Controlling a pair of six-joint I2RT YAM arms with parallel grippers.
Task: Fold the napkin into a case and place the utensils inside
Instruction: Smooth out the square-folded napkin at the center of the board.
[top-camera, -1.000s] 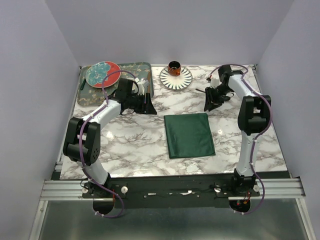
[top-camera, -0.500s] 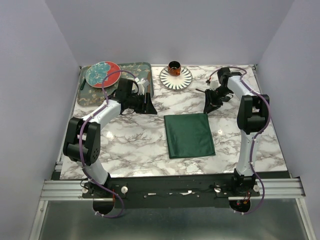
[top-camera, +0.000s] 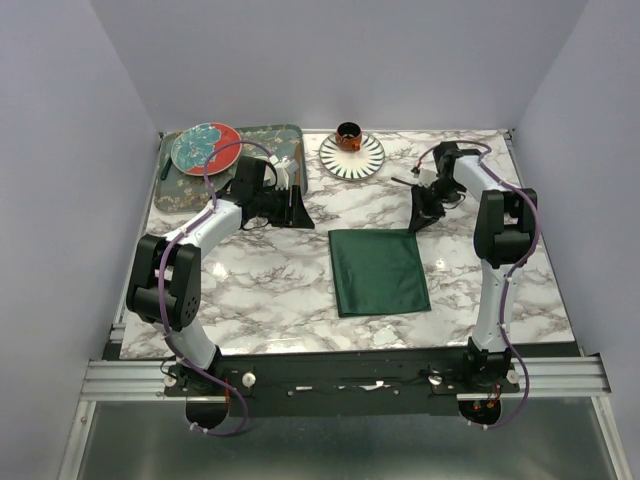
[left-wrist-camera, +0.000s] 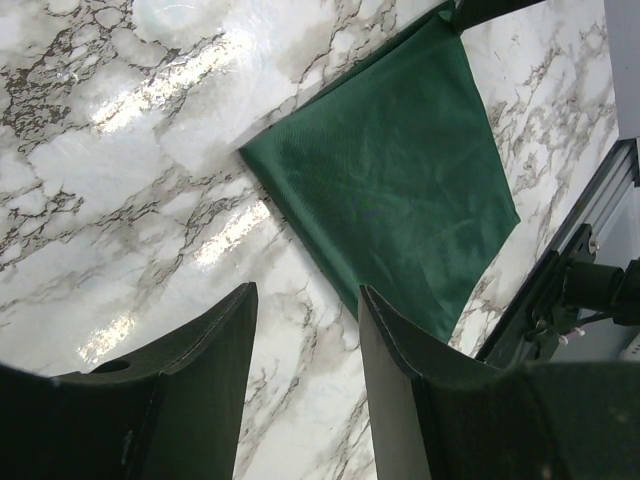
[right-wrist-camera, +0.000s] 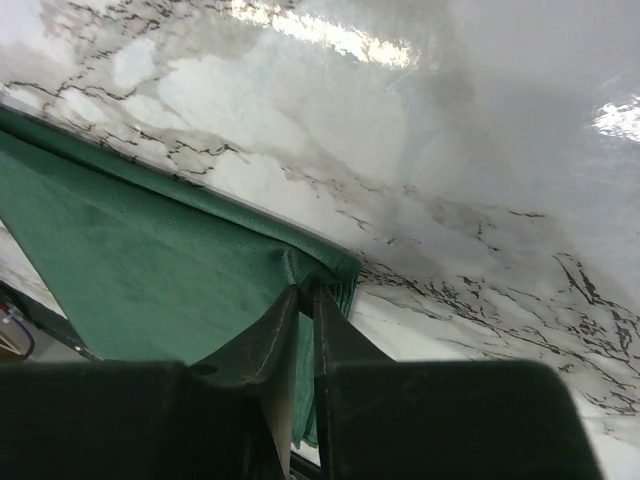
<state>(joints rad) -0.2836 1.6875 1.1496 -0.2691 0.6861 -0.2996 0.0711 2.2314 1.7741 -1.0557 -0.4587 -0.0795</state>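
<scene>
Marble-patterned surface fills my overhead view, with the dark green napkin lying flat near its middle as a folded rectangle. My right fingers are down at the napkin's far right corner, drawn narrow and pinching the puckered cloth edge between their tips. My left fingers hang over bare marble beside the patterned tray, spread apart, holding nothing.

Overhead light glares on the marble table; right pincer shadowed.
</scene>
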